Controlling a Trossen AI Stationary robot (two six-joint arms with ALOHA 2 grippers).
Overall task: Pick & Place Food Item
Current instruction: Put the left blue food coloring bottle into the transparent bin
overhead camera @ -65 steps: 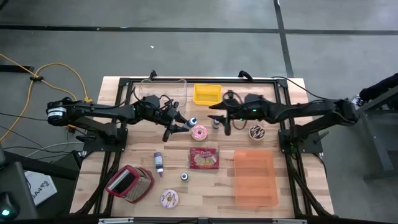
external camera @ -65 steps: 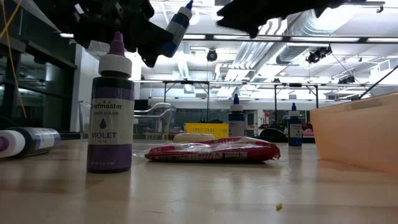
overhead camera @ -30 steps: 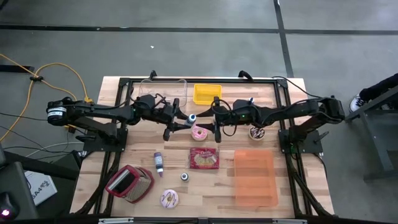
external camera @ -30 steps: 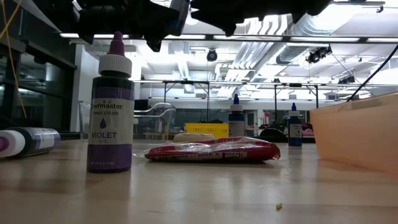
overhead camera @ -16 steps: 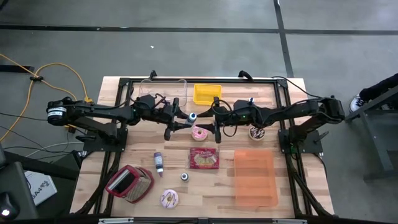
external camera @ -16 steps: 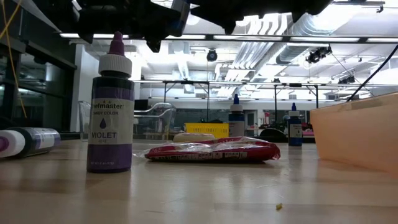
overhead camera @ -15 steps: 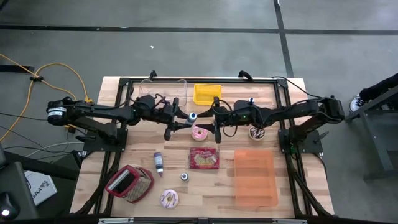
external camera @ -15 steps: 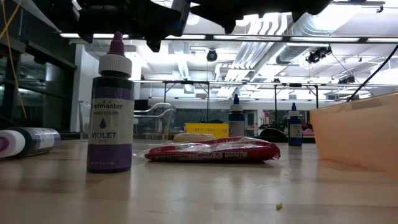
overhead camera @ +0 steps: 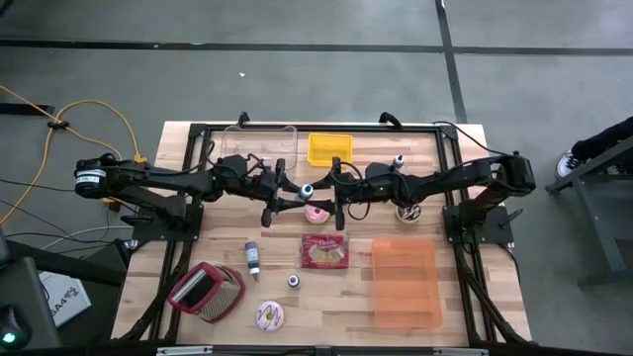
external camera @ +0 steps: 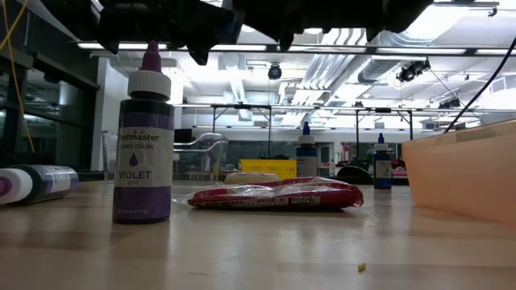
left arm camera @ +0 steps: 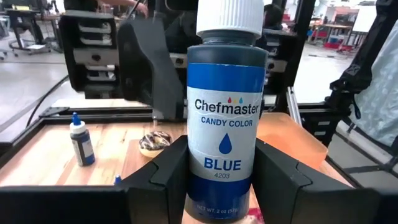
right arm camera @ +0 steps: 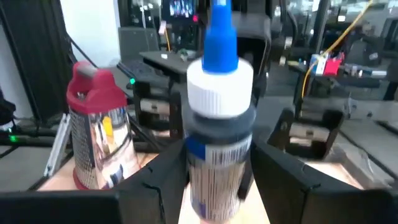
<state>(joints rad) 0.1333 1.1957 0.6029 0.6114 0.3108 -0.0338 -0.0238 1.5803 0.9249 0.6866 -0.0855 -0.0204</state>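
The right pincer has advanced further toward the centre of the desk and now stands directly opposite the left pincer, above the pink frosted donut. The left arm has risen a little and tilted.

Left pincer: clenched on the blue food colour bottle, which stands upright between its fingers in the left wrist view. The label reads "Chefmaster Candy Color Blue"; the cap is white. The bottle is held clear of the desk surface.

Right pincer: the right wrist view shows the same bottle between the two dark fingers, with its blue nozzle tip uppermost. The fingers stand on either side of the bottle; whether they press on it cannot be told.

Other items on the desk, high view:
- Red snack packet, just in front of the donut.
- Orange tray, beside the packet.
- Yellow container and clear container, at the far edge.
- Chocolate donut, beneath the right arm.
- Violet colour bottle, upright, near the low camera.
- Red-handled grater and a second pink donut, at the near edge.
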